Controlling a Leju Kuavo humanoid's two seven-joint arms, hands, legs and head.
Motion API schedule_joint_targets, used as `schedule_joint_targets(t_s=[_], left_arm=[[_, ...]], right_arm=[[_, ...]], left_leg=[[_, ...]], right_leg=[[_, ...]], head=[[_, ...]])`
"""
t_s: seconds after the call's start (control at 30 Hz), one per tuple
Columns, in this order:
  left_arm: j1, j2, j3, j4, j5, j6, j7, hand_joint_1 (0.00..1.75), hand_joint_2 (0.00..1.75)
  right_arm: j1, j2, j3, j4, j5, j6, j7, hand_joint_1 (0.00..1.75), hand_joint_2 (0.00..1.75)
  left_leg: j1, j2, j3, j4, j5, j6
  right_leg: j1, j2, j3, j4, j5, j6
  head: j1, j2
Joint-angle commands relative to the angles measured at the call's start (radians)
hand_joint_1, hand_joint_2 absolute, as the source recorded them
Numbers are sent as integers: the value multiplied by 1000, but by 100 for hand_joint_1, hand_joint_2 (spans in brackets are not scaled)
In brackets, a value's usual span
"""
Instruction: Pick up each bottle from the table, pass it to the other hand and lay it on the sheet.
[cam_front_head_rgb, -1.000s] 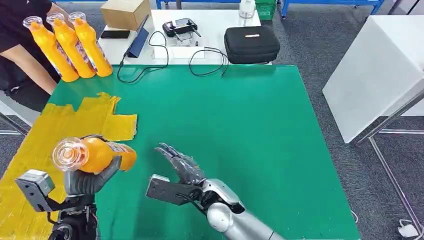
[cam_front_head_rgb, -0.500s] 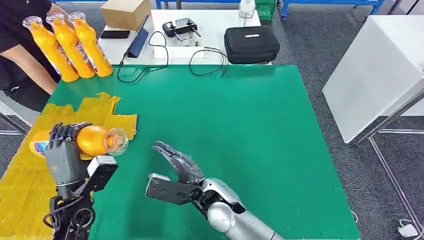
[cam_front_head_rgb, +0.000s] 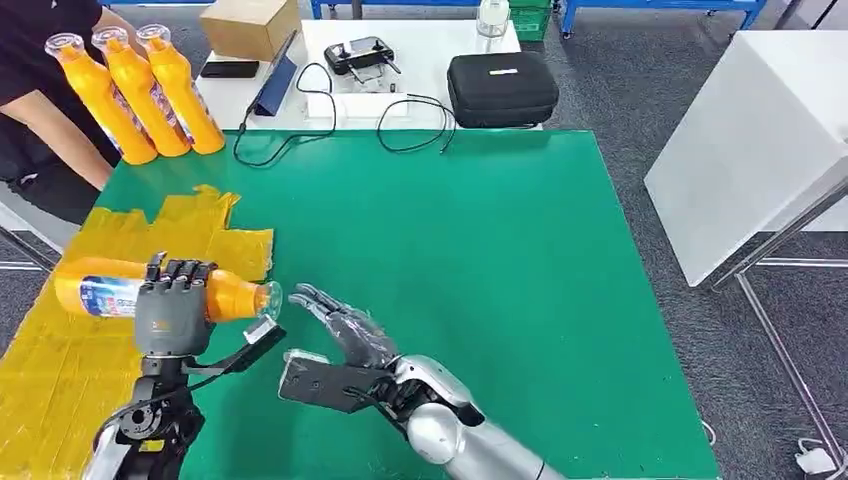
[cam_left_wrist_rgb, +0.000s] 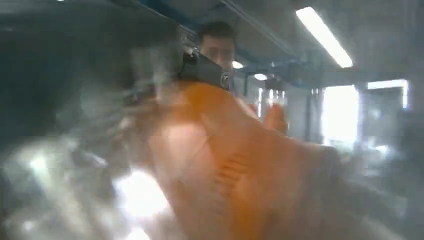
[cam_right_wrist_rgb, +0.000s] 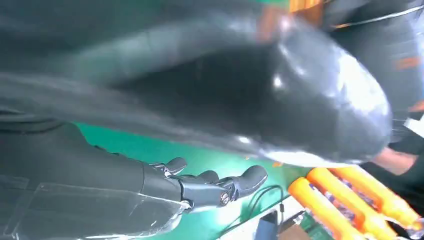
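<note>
The orange bottle (cam_front_head_rgb: 150, 294) lies sideways in the left robot hand (cam_front_head_rgb: 175, 310), gripped around its middle above the yellow sheet (cam_front_head_rgb: 60, 350) — clear cap toward three o'clock. The right robot hand (cam_front_head_rgb: 345, 325) waits at its three o'clock, fingers spread, holding nothing. Three more bottles (cam_front_head_rgb: 135, 90) stand at eleven o'clock on the green surface (cam_front_head_rgb: 500, 250).

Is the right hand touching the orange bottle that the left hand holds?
Apart. In the head view, green table shows between the right hand and the orange bottle in the left hand.
</note>
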Motion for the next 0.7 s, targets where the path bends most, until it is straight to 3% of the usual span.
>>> schedule_joint_targets(t_s=[0.03, 0.2, 0.63, 0.67, 0.7], left_arm=[[-145, 104, -87, 445, -14, 5, 9, 175, 175], [-193, 135, -80, 598, 30, -39, -19, 175, 175], [-217, 143, -72, 666, 100, -112, -45, 175, 175], [-220, 144, -73, 666, 100, -114, -47, 28, 175], [-222, 139, -50, 674, 139, -137, -67, 0, 175]], right_arm=[[-39, -22, 58, -1, -9, 13, 10, 0, 0], [-36, -36, 71, -25, -22, 25, 8, 0, 0], [-32, -40, 74, -30, -26, 29, 7, 0, 0], [-31, -40, 75, -30, -27, 30, 7, 0, 0], [-31, -39, 76, -30, -28, 32, 7, 0, 0]], left_leg=[[0, -1, 3, -1, 0, -1], [1, 0, 3, 0, -1, -1], [1, 1, 7, -2, 1, -2], [0, 0, 7, -2, 2, -3], [1, 0, 7, -2, 2, -4]], right_leg=[[0, -2, 2, 0, 0, -1], [2, -1, 3, 0, 0, -3], [2, 2, 7, 0, 2, -3], [2, 1, 6, 0, 2, -3], [2, 1, 6, 0, 3, -4]], head=[[0, 0], [0, 0], [0, 0], [0, 0], [0, 0]])
